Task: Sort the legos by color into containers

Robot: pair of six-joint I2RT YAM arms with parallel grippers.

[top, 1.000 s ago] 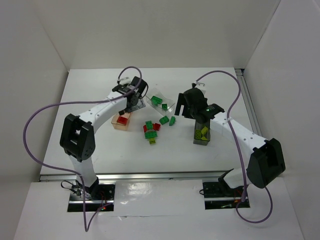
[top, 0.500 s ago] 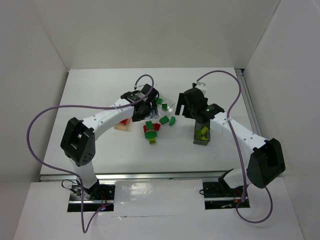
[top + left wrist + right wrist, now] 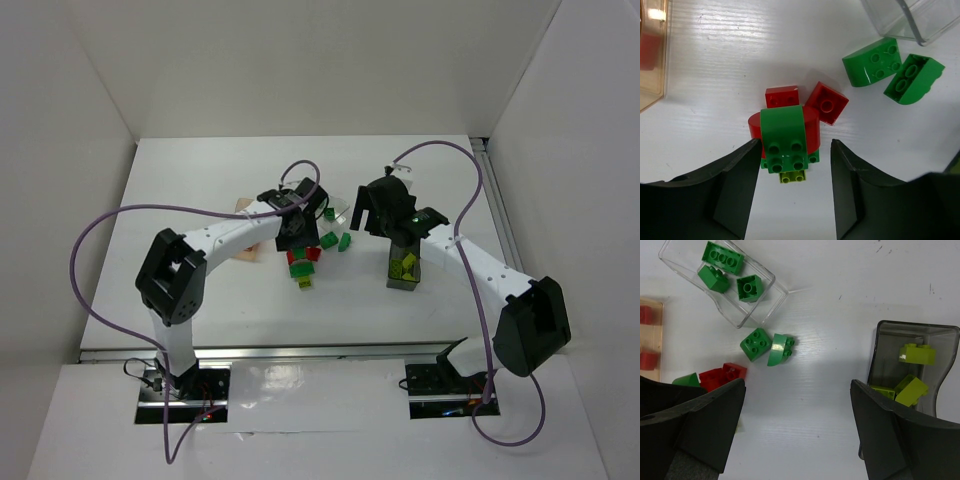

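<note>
Presently: picking from the middle heap, with the sort part done.

- Left jaws: half parted, set either side of a small stack and gripping nothing yet (whether they touch it cannot be told).
- Stack: green brick (image 3: 784, 137) on top, rounded red brick (image 3: 812, 131) beneath, yellow-green brick (image 3: 793, 176) peeping out at six o'clock. Two red bricks (image 3: 782, 96) (image 3: 826, 102) lie against it at twelve and one o'clock.
- Loose: two green bricks (image 3: 872, 61) (image 3: 912, 78) at two o'clock of the stack, just beside the clear tub (image 3: 782, 290).
- Tubs: the clear tub holds three greens, the dark grey tub (image 3: 917, 326) holds several yellow-greens, and the tan tub (image 3: 665, 50), at ten o'clock of the stack, holds reds.
- Right jaws: wide apart and empty, hanging over bare counter (image 3: 825, 340) between the clear and dark grey tubs.
- Next move, by judgement: close on one colour only, likely the green top brick, part it from the red below, and carry it to the clear tub. The stack may come up whole.
</note>
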